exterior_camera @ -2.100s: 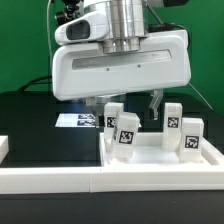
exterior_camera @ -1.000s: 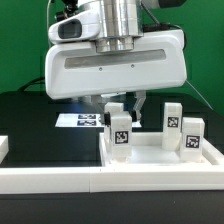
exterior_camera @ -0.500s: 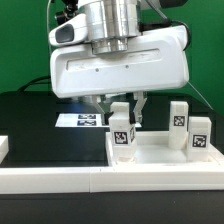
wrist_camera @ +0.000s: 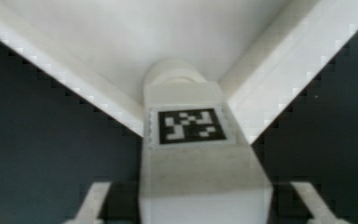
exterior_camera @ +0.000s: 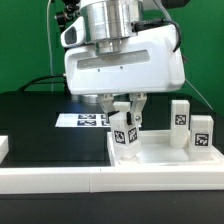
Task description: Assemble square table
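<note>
The square table's white slab (exterior_camera: 160, 158) lies rim up on the black surface, with white tagged legs standing on it. My gripper (exterior_camera: 123, 112) hangs over the slab's left end in the exterior view, shut on a leg (exterior_camera: 126, 130) near its top. A finger (exterior_camera: 137, 108) runs down each side of that leg. Another white block shows just behind, between the fingers. Two more legs (exterior_camera: 180, 115) (exterior_camera: 202, 133) stand at the right end. In the wrist view the held leg (wrist_camera: 194, 130) reaches from my gripper (wrist_camera: 197, 205) down to a corner of the slab (wrist_camera: 176, 40).
The marker board (exterior_camera: 85, 120) lies flat on the black surface, left of the slab in the exterior view. A long white rail (exterior_camera: 60, 182) borders the front edge, with a white block (exterior_camera: 3, 148) at the far left. A green wall stands behind.
My gripper has turned about its axis. The slab and all its legs have slid slightly right. The marker board has stayed put.
</note>
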Controlling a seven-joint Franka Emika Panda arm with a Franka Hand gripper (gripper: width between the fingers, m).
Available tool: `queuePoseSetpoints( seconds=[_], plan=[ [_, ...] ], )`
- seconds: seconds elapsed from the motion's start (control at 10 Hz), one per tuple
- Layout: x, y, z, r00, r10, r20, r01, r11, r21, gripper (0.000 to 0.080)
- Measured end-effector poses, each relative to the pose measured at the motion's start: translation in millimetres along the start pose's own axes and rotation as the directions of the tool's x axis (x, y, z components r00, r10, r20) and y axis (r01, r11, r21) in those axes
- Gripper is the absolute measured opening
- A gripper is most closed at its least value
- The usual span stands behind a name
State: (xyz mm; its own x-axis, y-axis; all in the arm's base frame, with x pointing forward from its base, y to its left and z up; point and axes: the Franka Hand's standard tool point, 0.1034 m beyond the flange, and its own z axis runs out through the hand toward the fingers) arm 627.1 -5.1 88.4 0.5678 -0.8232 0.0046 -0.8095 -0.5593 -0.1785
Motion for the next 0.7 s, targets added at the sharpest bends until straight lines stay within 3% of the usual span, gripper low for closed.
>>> queuePoseSetpoints(
  seconds=[0.7],
  plan=[
    [-4.2, 0.3, 0.4, 0.915, 0.403, -0.005, -0.403, 0.915, -0.01, 0.0294]
  ],
)
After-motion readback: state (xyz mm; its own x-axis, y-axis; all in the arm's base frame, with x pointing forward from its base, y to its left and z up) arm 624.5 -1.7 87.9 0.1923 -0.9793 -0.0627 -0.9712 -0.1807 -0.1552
